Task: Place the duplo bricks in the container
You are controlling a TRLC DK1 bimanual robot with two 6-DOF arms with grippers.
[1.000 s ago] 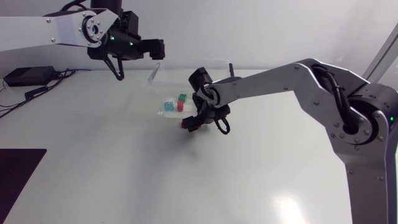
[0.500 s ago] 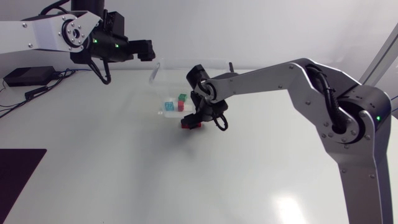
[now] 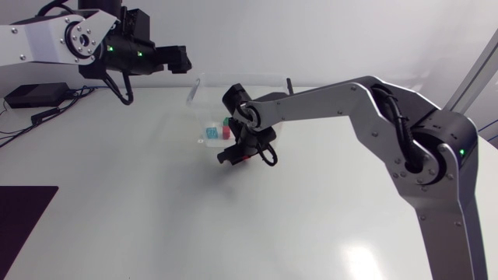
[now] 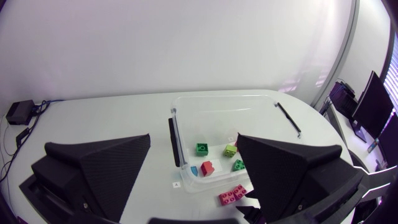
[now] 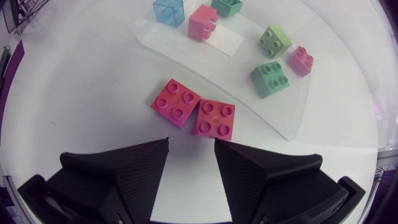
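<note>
The right arm reaches in over the counter [image 3: 156,210] to its middle, with the right claw [image 5: 191,149] low above the surface just outside the clear container [image 4: 224,95]. Its fingers stand apart with a moderate gap and hold nothing. Just ahead of the fingertips, two bricks lie on the counter: a pink brick [image 5: 176,102] and an orange-red brick [image 5: 214,118]. They touch each other, studs up, and sit close against the outside of the container's near wall. Neither finger touches them.

Six bricks lie inside the container. A cyan brick [image 5: 169,10], a red brick [image 5: 203,22] and a dark green brick [image 5: 227,5] sit together at the end farthest from the claw. A lime brick [image 5: 275,40], a small pink brick [image 5: 301,59] and a green brick [image 5: 270,78] lie in a loose group apart from them.

The left arm is held high at the counter's far left side. The left claw [image 4: 194,140] is wide open and empty, and it looks down at the container from well away. In the head view it [image 3: 185,60] hangs just beside the container's far left corner, well apart from the right claw [image 3: 231,158].
</note>
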